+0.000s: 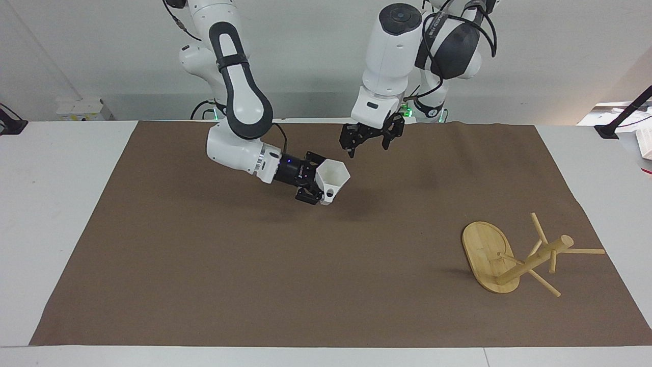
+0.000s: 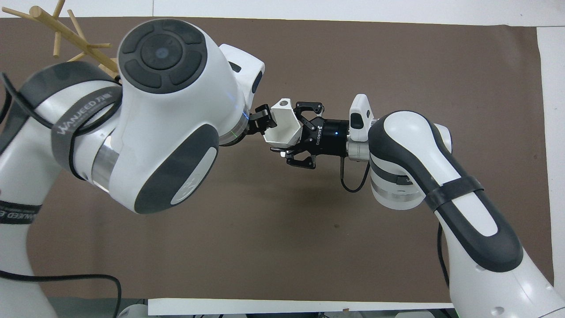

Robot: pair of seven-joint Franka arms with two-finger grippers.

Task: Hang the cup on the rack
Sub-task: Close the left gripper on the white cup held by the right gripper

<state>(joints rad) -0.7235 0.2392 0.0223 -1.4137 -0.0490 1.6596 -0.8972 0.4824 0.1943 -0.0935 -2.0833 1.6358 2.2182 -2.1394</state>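
The white faceted cup [image 1: 333, 176] is held in the air by my right gripper [image 1: 320, 179], which is shut on its side, mouth up and handle on the side away from the robots. It hangs over the middle of the mat; the overhead view shows the cup [image 2: 282, 129] and right gripper [image 2: 290, 135]. My left gripper [image 1: 369, 141] is open and hangs just beside and above the cup, apart from it; one finger [image 2: 263, 119] shows in the overhead view. The bamboo rack [image 1: 532, 261] stands at the left arm's end, farther from the robots; its pegs [image 2: 62, 31] show past the left arm, which hides its base.
A brown mat [image 1: 254, 285] covers the table. The left arm's bulky upper links [image 2: 167, 115] cover much of the overhead view. A black stand and a box [image 1: 644, 140] lie off the mat at the left arm's end.
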